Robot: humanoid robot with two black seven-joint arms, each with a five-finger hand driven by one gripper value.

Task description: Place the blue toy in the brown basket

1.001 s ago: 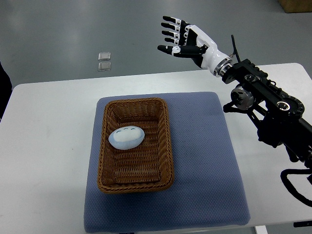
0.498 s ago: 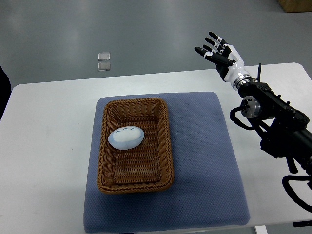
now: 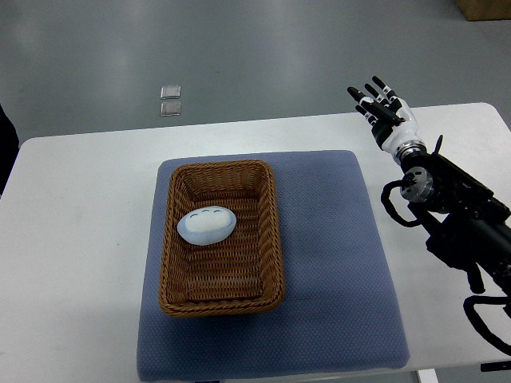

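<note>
A pale blue egg-shaped toy [image 3: 206, 225] lies inside the brown wicker basket [image 3: 275, 239], toward its far left part. The basket stands on a blue-grey mat [image 3: 335, 263] in the middle of the white table. My right hand [image 3: 385, 110] is raised over the table's far right edge, well to the right of the basket, with its fingers spread and nothing in them. Its black arm [image 3: 459, 223] runs down the right side. The left arm does not show.
The white table [image 3: 80, 239] reaches to the picture's left and right edges. Two small clear squares [image 3: 170, 100] lie on the grey floor beyond the table. A dark shape [image 3: 6, 144] shows at the far left edge.
My right hand has drawn back to the right and toward the table's far right edge, away from the space behind the basket. It has stayed open. The toy and basket have not moved.
</note>
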